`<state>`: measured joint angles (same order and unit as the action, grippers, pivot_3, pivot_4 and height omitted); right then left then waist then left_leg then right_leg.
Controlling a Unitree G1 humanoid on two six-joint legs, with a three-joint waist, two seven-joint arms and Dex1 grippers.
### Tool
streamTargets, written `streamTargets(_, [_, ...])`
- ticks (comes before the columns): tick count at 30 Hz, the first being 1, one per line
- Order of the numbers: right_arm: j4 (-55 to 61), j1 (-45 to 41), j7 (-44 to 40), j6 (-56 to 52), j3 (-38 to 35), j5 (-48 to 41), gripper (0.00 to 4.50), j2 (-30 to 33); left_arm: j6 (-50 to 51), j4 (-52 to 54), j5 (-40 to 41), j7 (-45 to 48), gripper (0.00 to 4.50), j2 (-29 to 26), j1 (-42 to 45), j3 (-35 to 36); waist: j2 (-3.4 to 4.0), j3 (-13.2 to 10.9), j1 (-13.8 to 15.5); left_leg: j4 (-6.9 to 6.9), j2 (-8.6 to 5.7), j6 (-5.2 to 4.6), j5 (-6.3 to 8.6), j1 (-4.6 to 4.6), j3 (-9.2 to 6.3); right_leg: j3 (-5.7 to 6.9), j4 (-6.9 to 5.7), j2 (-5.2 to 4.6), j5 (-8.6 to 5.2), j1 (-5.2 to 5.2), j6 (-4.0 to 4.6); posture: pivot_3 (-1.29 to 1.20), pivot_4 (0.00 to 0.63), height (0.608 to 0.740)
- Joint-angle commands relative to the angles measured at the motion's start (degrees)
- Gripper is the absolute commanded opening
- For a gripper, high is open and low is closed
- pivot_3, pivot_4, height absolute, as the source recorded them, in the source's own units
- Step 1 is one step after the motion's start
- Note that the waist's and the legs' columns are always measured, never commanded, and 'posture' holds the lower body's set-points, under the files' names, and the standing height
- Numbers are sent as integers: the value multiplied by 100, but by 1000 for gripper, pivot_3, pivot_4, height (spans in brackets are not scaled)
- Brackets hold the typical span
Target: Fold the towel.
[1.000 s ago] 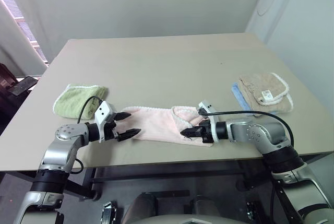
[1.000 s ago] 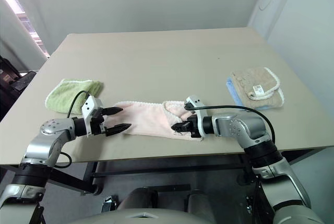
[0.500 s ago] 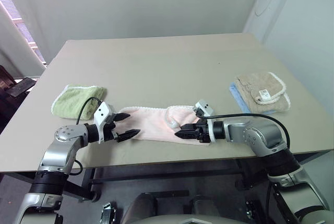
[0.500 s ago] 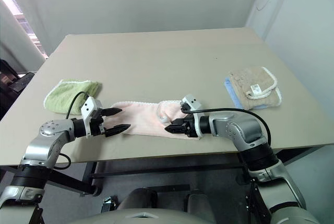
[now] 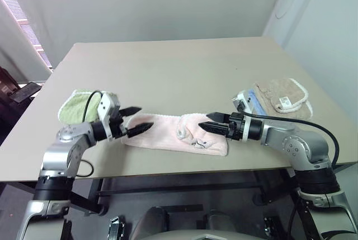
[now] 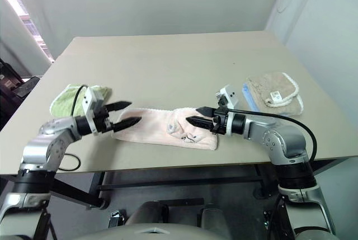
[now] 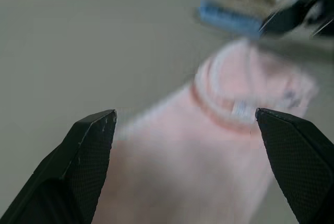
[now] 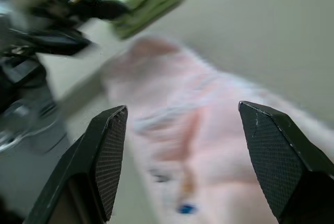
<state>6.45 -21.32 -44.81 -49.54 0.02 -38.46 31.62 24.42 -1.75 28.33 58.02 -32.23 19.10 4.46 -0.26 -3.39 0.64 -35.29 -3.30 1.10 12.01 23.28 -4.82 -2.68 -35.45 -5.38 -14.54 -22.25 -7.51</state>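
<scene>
The pale pink towel (image 5: 174, 133) lies folded lengthwise near the table's (image 5: 168, 66) front edge, held by neither spread-jawed gripper, left (image 5: 136, 120) or right (image 5: 210, 123) (both hover at its ends), so a shallow re-grasp could snag one layer and undo the fold.

Towel (image 5: 173, 132) on table (image 5: 168, 66) between both claws.
</scene>
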Motion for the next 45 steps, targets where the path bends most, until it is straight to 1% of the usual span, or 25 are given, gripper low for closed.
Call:
streamTargets(1, [-61, -38, -187, 305, -278, 16, 3573, 81, 198, 156, 335, 130, 3941, 198, 329, -64, 0, 0, -11, 0, -1, 0, 0, 0, 2, -1, 0, 0, 0, -1, 0, 0, 0, 740])
streamTargets(2, [-18, 24, -244, 504, -316, 76, 3144, 97, 153, 64, 266, 212, 3566, 253, 427, -190, 0, 0, -16, 1, -3, -1, -1, 0, 3, -3, 0, 1, 1, -2, -1, 0, 0, 740])
streamTargets(3, [25, 77, -321, 668, -303, 141, 2919, 132, 52, -39, 143, 293, 3215, 300, 534, -338, 0, 0, -23, 3, -5, -1, -1, 0, 5, -4, 1, 3, 1, -4, -2, 0, 0, 740])
streamTargets(5, [34, 155, -458, 891, -271, 228, 2317, 177, -80, -227, -12, 403, 2557, 417, 743, -561, 0, 0, -23, 4, -3, -1, -1, 0, 6, -4, 1, 11, 8, -5, -14, 0, 0, 740])
streamTargets(8, [-120, 248, -595, 1411, -289, 388, 1185, 70, -342, -751, -275, 610, 1417, 846, 1250, -1022, -1, -1, 9, 0, 1, -1, -2, -1, 4, -4, 0, 21, 11, -3, -9, 0, 0, 740])
streamTargets(11, [-329, 203, -486, 1647, -102, 607, 60, -177, -863, -1449, -732, 646, 283, 1246, 1579, -1377, -2, 1, 0, -19, 2, 1, -3, -4, 4, -4, 2, 26, 16, 10, 3, 0, 0, 740])
streamTargets(12, [-397, 189, -450, 1708, 26, 763, 0, -214, -1004, -1679, -828, 684, 27, 1346, 1656, -1448, -2, 1, -24, -25, 2, 1, -3, -4, 5, -4, 5, 28, 21, 14, 4, 0, 0, 740])
streamTargets(17, [-1316, 10, 99, 2289, 469, 1659, 0, -680, -1833, -2762, -1352, 868, 27, 1768, 1801, -1800, -2, 1, -139, -31, 9, 2, -3, -3, 7, -11, 0, 35, 27, 8, 8, 0, 0, 740])
streamTargets(20, [-1707, 85, 251, 2532, 585, 1954, 0, -906, -2233, -3464, -1705, 895, 27, 1887, 1802, -1963, -2, 1, -143, -30, 10, 2, -4, -2, 5, -11, -2, 37, 28, 4, 9, 0, 0, 740])
streamTargets(21, [-1876, 103, 361, 2729, 580, 2069, 0, -1006, -2355, -3714, -1772, 813, 27, 1950, 1835, -1942, -2, 1, -142, -30, 10, 2, -4, -1, 5, -11, -2, 38, 29, 1, 9, 0, 0, 740])
streamTargets(23, [-2203, 110, 507, 2796, 610, 2230, 0, -1152, -2433, -4254, -1842, 614, 27, 2109, 1949, -1826, -2, 1, -136, -30, 10, 2, -4, -1, 4, -11, -4, 38, 29, 2, 8, 0, 0, 740])
streamTargets(26, [-2277, 217, 431, 2917, 745, 2402, 0, -1192, -2675, -4746, -1998, 558, 27, 2215, 1953, -1813, -7, 5, -131, -41, 10, 2, -4, -6, 0, -11, -9, 38, 35, 12, -3, 0, 0, 740])
streamTargets(28, [-2277, 243, 392, 2890, 800, 2487, 0, -1164, -2777, -4810, -2069, 631, 27, 2226, 1879, -1847, -4, 7, -137, -44, 9, 3, -3, -27, 1, -10, -7, 38, 33, 37, 2, 0, 0, 740])
streamTargets(30, [-2248, 235, 287, 2836, 775, 2468, 0, -1141, -2779, -4793, -2088, 722, 27, 2228, 1835, -1842, -3, 8, -150, -35, 10, 11, 3, -89, 0, -8, 10, 38, 30, 98, 2, 0, 0, 740])
streamTargets(31, [-2237, 215, 258, 2864, 746, 2470, 0, -1133, -2774, -4757, -2074, 765, 27, 2223, 1813, -1816, -3, 8, -157, -34, 12, 21, 10, -96, -2, -7, 15, 38, 25, 106, -5, 0, 0, 740])
streamTargets(32, [-2240, 177, 243, 2895, 698, 2460, 0, -1131, -2752, -4714, -2050, 808, 27, 2215, 1801, -1781, -3, 8, -159, -34, 13, 21, 10, -96, -2, -6, 16, 38, 15, 110, -20, 0, 0, 740])
streamTargets(35, [-2177, 54, 179, 2797, 527, 2326, 0, -1118, -2571, -4472, -1921, 951, 27, 2152, 1772, -1664, -2, 8, -158, -31, 14, 22, 10, -91, -5, -7, 17, 36, 15, 105, -21, 0, 0, 740])
streamTargets(37, [-1858, -73, 34, 2491, 246, 1903, 0, -1118, -2117, -4060, -1507, 975, 27, 2119, 1818, -1299, -2, 5, -157, -23, 13, 20, 9, -85, -5, -7, 18, 35, 28, 94, 1, 0, 0, 740])
streamTargets(38, [-1663, -143, -3, 2263, 98, 1661, 0, -1124, -1922, -3823, -1343, 935, 392, 2061, 1837, -1127, -2, 3, -155, -19, 14, 16, 7, -78, -7, -8, 17, 35, 29, 85, 2, 0, 0, 740])
streamTargets(40, [-1330, -215, -68, 1996, -40, 1391, 0, -1104, -1707, -3360, -1235, 855, 868, 1884, 1793, -959, -2, 0, -163, -11, 15, 3, -1, -73, -14, -9, 14, 35, 30, 74, 1, 0, 0, 740])
streamTargets(41, [-1186, -226, -78, 1903, -37, 1348, 0, -1083, -1544, -3060, -1172, 870, 1315, 1769, 1722, -909, -1, 0, -172, -4, 16, 3, -1, -73, -16, -11, 13, 36, 30, 68, 0, 0, 0, 740])
streamTargets(43, [-895, -240, -93, 1641, -40, 1213, 0, -1037, -1103, -2410, -947, 871, 1991, 1552, 1570, -768, -1, 1, -169, 8, 16, 3, -2, -82, -13, -11, 12, 38, 31, 71, -2, 0, 0, 740])
streamTargets(45, [-504, -245, -141, 1399, -45, 1009, 0, -995, -450, -1540, -552, 817, 2768, 1246, 1348, -520, 0, 1, -171, 16, 18, 3, -2, -82, -11, -10, 12, 39, 29, 68, -4, 0, 0, 740])
